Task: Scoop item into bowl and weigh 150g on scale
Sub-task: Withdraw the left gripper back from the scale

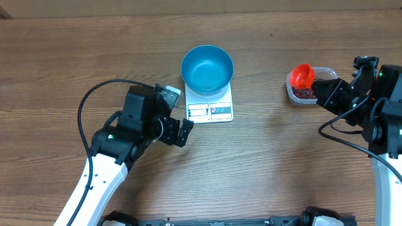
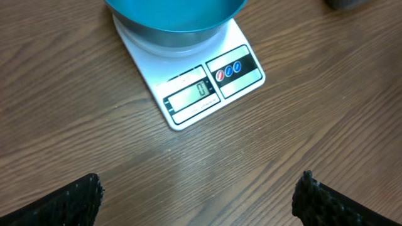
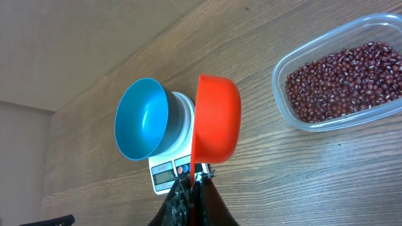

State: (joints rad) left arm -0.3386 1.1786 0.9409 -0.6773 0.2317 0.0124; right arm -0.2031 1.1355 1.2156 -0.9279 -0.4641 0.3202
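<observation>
On the wooden table (image 1: 282, 157), scale (image 1: 210, 111) bears bowl (image 1: 207, 68)

Wood-grain table (image 1: 63, 50), clear plastic tub (image 1: 329, 71) toward its right side, orange scoop (image 1: 302, 75) tilted over the tub.

you are seeing one blue bowl (image 1: 207, 68), one scale (image 1: 211, 112), one orange scoop (image 1: 302, 75), one clear tub (image 1: 324, 70), many beans (image 1: 303, 93).

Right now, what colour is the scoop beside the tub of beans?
Bright orange-red; the scoop shows best in the right wrist view.
</observation>
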